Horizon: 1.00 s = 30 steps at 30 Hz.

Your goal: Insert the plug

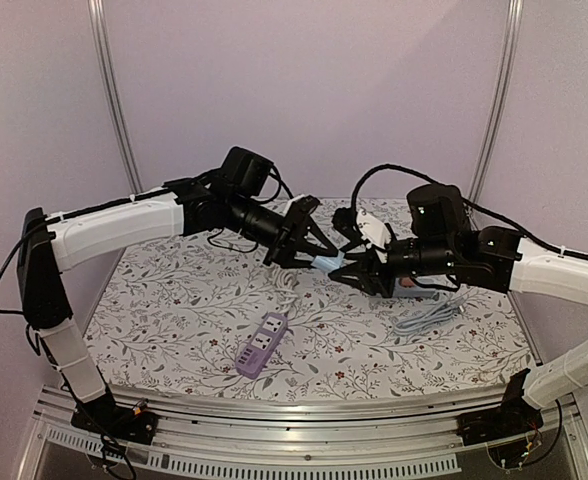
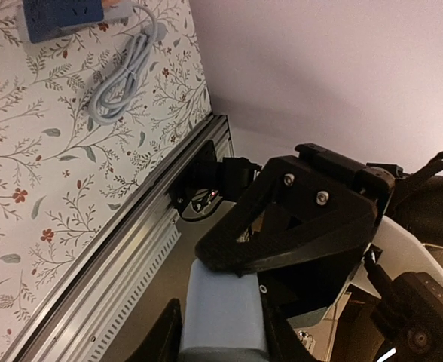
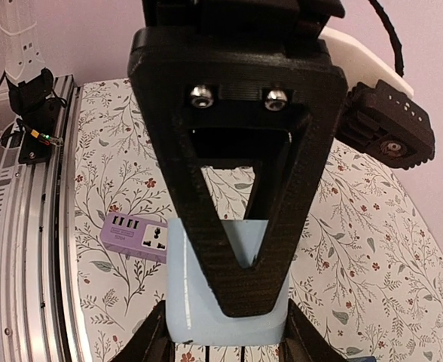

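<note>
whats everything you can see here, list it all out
plug: 1, light blue, held above the middle of the table by the right gripper
purple power strip: 1, purple, flat on the table near the front centre
blue power strip: 1, blue, on the right side of the table, partly under the right arm
coiled cables: 2, one pale grey, on the table next to the blue power strip, the other behind the purple power strip
table cover: 1, white with a leaf and flower print, over the whole table top
left gripper: 1, black, part open around the plug
right gripper: 1, black, closed on the plug from the opposite side
</note>
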Tool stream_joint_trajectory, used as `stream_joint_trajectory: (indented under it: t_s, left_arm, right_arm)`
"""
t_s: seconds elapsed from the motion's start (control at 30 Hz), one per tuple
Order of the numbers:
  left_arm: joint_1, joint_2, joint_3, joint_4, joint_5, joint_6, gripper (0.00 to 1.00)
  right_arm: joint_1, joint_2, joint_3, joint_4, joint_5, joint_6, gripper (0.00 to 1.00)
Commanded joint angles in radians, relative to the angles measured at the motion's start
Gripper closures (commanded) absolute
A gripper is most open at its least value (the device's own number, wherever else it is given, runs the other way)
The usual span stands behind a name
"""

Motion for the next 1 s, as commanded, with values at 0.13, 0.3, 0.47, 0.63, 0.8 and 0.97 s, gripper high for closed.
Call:
stream_joint_trajectory:
  t_s: [0.13, 0.3, 0.47, 0.63, 0.8, 0.97]
  left_arm:
    - [-0.012, 0.012, 0.038, -0.006, 0.002, -0.005, 0.69]
    - [-0.012, 0.001, 0.030, -0.006, -0.007, -0.005, 0.57]
    - [-0.014, 0.003, 0.031, -0.005, -0.010, -0.005, 0.72]
    - [-0.022, 0.020, 0.049, -0.004, -0.009, -0.009, 0.93]
    - [-0.025, 0.016, 0.056, -0.009, -0.038, -0.006, 1.00]
    - [0.003, -0.012, 0.063, -0.050, -0.095, 0.015, 1.00]
  right_arm:
    - [0.007, -0.021, -0.027, 0.026, 0.028, 0.022, 1.00]
    - [0.006, -0.030, -0.042, 0.026, 0.040, 0.041, 1.00]
    - [0.007, -0.043, -0.049, 0.020, 0.046, 0.047, 1.00]
    - [0.006, -0.054, -0.055, 0.018, 0.054, 0.050, 1.00]
    - [0.007, -0.043, -0.044, 0.007, 0.119, 0.099, 0.51]
    - [0.006, -0.045, -0.055, -0.002, 0.189, 0.183, 0.13]
